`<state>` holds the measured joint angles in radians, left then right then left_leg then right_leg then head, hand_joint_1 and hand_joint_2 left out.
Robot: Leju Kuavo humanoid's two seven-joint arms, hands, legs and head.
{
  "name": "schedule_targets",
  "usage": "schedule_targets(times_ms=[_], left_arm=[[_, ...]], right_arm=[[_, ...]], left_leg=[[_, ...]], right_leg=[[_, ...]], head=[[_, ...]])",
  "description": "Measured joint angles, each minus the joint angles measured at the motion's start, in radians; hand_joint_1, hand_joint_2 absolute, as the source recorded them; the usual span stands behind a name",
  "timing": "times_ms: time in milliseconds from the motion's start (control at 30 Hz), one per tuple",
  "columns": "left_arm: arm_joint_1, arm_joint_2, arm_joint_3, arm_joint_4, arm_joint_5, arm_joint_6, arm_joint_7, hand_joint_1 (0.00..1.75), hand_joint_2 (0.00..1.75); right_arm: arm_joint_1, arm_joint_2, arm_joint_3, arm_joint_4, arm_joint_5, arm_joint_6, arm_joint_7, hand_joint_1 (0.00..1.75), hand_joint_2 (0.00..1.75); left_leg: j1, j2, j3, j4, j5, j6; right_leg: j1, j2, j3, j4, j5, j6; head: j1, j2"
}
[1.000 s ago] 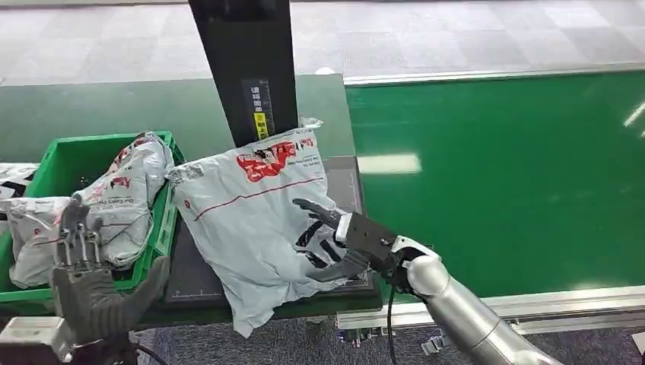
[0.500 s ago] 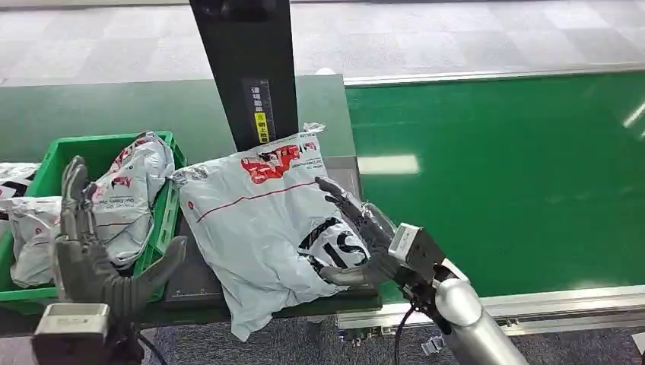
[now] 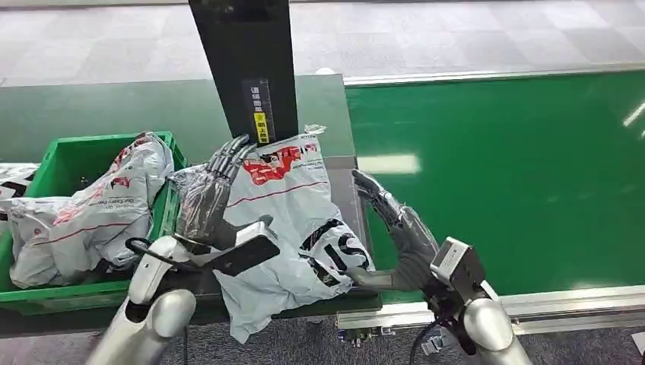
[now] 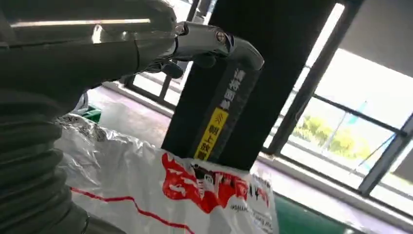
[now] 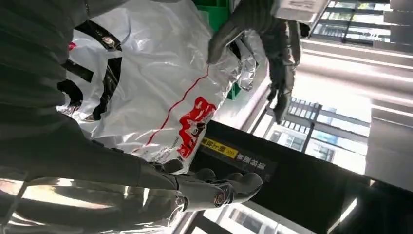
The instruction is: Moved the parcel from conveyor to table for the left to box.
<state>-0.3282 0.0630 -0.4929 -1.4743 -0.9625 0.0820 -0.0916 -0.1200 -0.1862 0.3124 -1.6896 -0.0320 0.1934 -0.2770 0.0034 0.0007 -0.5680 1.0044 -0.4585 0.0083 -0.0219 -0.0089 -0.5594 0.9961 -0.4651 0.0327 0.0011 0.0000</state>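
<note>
A white-grey plastic parcel (image 3: 293, 217) with red and black print lies on the dark table (image 3: 346, 179), its lower corner hanging over the front edge. My left hand (image 3: 209, 201) hovers over the parcel's left part, fingers stretched out and apart, holding nothing. My right hand (image 3: 397, 232) stands open beside the parcel's right edge, palm toward it, thumb close to its lower corner. In the left wrist view the parcel (image 4: 170, 195) lies under my fingers (image 4: 214, 44). The right wrist view has the parcel (image 5: 160, 87) between my fingers (image 5: 214, 190) and the left hand (image 5: 272, 48).
A green crate (image 3: 163, 220) on the left holds other parcels (image 3: 99, 205). A black post (image 3: 247, 68) rises just behind the parcel. The green conveyor belt (image 3: 502, 175) runs to the right, with a metal rail along its front.
My left hand came down from in front of the crate and swung right over the parcel. My right hand came off the parcel and drew back to its right edge.
</note>
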Motion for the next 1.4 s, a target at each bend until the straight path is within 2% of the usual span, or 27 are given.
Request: schedule_targets(times_ms=[367, 633, 967, 1400], left_arm=[[-0.147, 0.065, -0.151, 0.265, 0.053, -0.082, -0.045, 0.0, 1.75], [-0.171, 0.095, -0.233, 0.394, 0.066, -0.077, -0.062, 0.0, 1.75], [-0.194, 0.131, -0.316, 0.454, -0.011, 0.017, -0.08, 0.0, 1.75], [-0.201, 0.152, -0.36, 0.458, -0.026, 0.038, -0.088, 0.0, 1.75]], right_arm=[[-0.002, 0.016, -0.031, -0.005, 0.009, 0.018, 0.001, 0.0, 1.75], [-0.003, 0.022, -0.037, -0.003, 0.009, 0.019, 0.001, 0.0, 1.75], [-0.005, 0.024, -0.037, 0.02, 0.009, 0.027, -0.024, 0.0, 1.75], [-0.058, 0.033, -0.035, 0.07, 0.009, 0.034, -0.029, 0.0, 1.75]], left_leg=[[0.0, 0.001, 0.0, 0.0, 0.0, 0.0], [0.0, 0.001, 0.0, 0.0, 0.0, 0.0], [0.0, 0.001, 0.0, 0.0, 0.0, 0.0], [0.0, 0.001, 0.0, 0.0, 0.0, 0.0]], right_leg=[[0.0, 0.001, 0.0, 0.0, 0.0, 0.0], [0.0, 0.001, 0.0, 0.0, 0.0, 0.0], [0.0, 0.001, 0.0, 0.0, 0.0, 0.0], [0.0, 0.001, 0.0, 0.001, 0.0, 0.0]], head=[[0.0, 0.0], [0.0, 0.0], [0.0, 0.0], [0.0, 0.0]])
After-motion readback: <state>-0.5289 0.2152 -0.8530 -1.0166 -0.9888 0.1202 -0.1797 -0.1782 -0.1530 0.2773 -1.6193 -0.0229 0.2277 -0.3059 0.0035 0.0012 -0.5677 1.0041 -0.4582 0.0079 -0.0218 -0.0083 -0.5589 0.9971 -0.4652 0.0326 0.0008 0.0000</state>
